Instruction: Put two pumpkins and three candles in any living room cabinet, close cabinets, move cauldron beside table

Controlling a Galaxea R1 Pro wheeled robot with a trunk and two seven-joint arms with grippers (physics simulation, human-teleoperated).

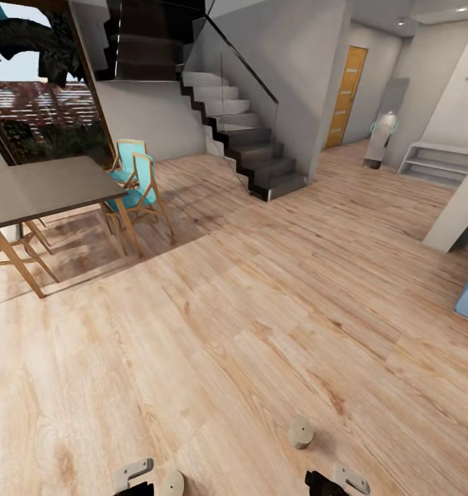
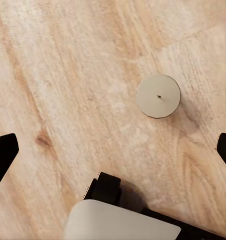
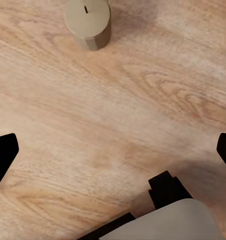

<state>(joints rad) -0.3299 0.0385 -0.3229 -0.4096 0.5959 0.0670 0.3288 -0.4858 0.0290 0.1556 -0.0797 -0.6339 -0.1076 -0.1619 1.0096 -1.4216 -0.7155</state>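
Two short beige cylinder candles upright on pale grained wood floor (image 1: 261,310): one candle (image 1: 301,432) at 5 o'clock in head view, another candle (image 1: 171,483) at 6 o'clock against the bottom edge. Just beside the second, left gripper (image 2: 113,150) spread wide, empty. Right gripper (image 3: 113,150) likewise spread, the first candle ahead of it, apart.

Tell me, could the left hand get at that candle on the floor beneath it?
Probably yes. In the left wrist view the candle stands alone on bare wood floor, with the left hand open above it and nothing between them. It would need to shift forward and to the right and come down.
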